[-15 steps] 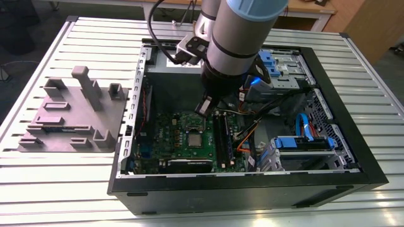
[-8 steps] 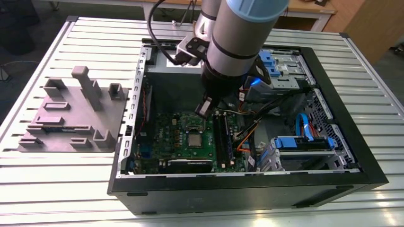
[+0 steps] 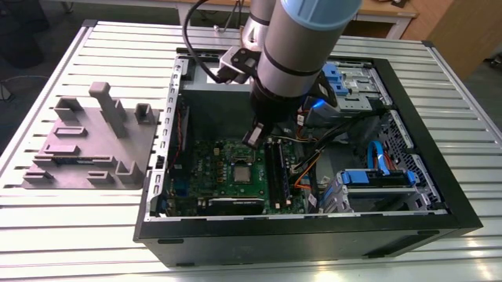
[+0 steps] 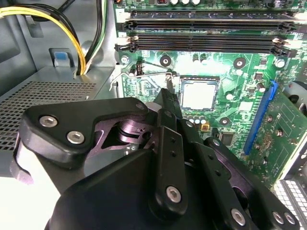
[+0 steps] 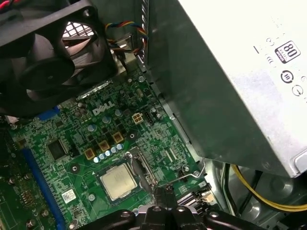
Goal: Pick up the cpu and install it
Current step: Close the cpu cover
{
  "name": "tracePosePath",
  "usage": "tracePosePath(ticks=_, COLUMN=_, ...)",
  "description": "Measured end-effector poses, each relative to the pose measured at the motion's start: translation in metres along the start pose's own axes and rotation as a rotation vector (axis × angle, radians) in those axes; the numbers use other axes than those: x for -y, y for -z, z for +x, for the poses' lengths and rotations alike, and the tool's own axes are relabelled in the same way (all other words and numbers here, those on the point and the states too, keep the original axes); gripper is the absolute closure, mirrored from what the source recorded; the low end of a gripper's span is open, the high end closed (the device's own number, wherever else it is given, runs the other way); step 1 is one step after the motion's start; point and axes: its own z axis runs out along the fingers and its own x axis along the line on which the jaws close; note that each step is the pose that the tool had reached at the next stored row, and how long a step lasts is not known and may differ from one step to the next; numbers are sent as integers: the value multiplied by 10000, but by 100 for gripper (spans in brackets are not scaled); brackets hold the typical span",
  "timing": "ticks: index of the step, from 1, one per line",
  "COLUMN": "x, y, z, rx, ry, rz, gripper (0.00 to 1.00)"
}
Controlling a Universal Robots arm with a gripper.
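Observation:
The cpu is a small silvery square lying flat in its socket on the green motherboard inside the open computer case. Both wrist views show the cpu with nothing on top of it. My gripper hangs above the board, a little to the exterior view's right of the cpu and nearer the back. Its two black fingers are pressed together with nothing between them. In the first wrist view the gripper is just beside the socket, near a thin wire lever.
A silver-grey power supply with a white label fills the back of the case, beside a black fan. Long black memory slots run past the socket. Yellow cables and blue drive bays crowd the case. A grey fixture sits on the table.

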Motion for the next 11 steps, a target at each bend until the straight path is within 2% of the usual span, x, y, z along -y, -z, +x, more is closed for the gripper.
tracePosePath(ticks=11, x=26, y=5, z=44, rx=-5, ry=-1, rz=4, gripper=90)
